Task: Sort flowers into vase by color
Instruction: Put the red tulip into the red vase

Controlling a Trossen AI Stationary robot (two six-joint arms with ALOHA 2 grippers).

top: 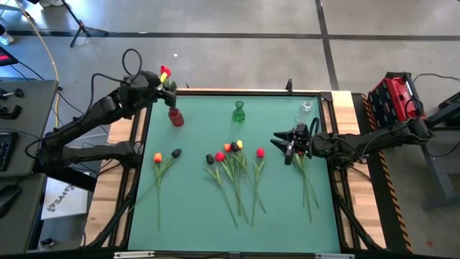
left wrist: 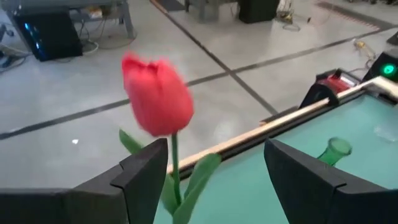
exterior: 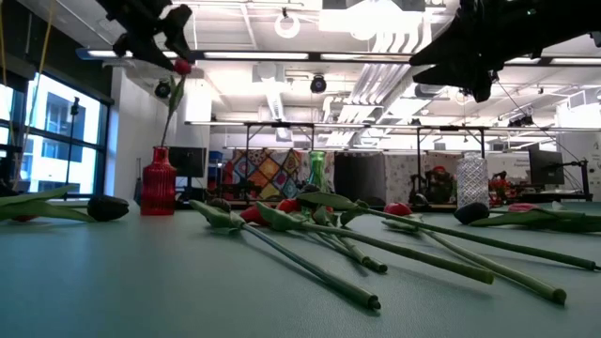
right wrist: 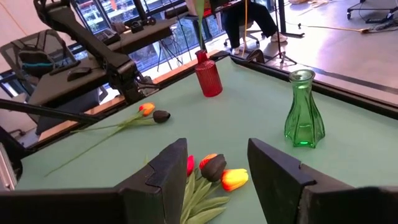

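- The left gripper (top: pixel 164 80) is raised above the table's far left corner, and its fingers (left wrist: pixel 144 175) are part open around the stem of a red tulip (left wrist: pixel 157 93).
- In the left wrist view the red bud stands upright just past the fingertips, with green leaves between the fingers.
- In the low view the stem below that gripper rests in the neck of the red vase (exterior: pixel 158 182), which stands directly beneath it on the green table (top: pixel 194 216).
- The right gripper (top: pixel 289 146) hovers low over the right half of the table, its fingers (right wrist: pixel 160 180) part open and holding nothing.
- Just ahead of the right gripper, between its fingertips in the right wrist view, lie a red, a black and an orange-yellow bud (right wrist: pixel 234 179) of the middle bunch of flowers (top: pixel 236 164), stems pointing toward the near edge.
- A flower (top: pixel 307 183) lies under the right gripper, its head hidden by the gripper in the high view.
- An orange tulip (top: pixel 158 157) and a black tulip (top: pixel 176 153) lie together on the left side, well apart from both grippers.
- The green vase (top: pixel 238 112) stands at the far middle, and the clear vase (top: pixel 305 110) at the far right, near the right arm.
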